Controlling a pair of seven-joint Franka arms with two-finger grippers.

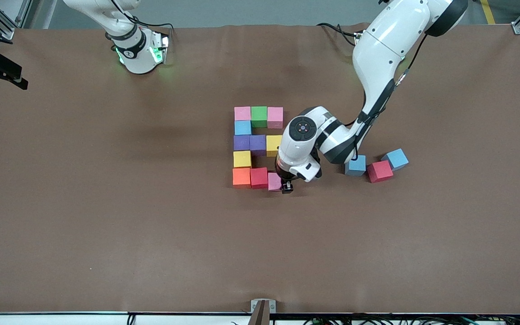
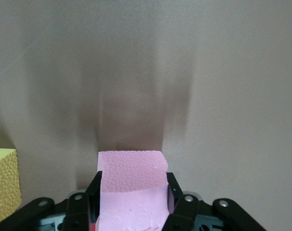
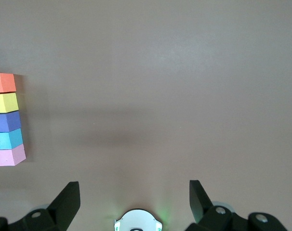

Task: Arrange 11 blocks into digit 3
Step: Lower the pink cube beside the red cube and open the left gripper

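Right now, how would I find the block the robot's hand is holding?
Find the figure of coloured blocks mid-table, then its row nearest the camera: orange block, red block, pink block. The pink one ends that row, clamped in the left gripper, unlike the other two pink blocks.

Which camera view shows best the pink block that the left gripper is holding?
The left wrist view: the pink block fills the lower middle, clamped between the left gripper's fingers. In the front view the same block shows small, beside the red block, partly covered by the arm. The right wrist view does not show it.
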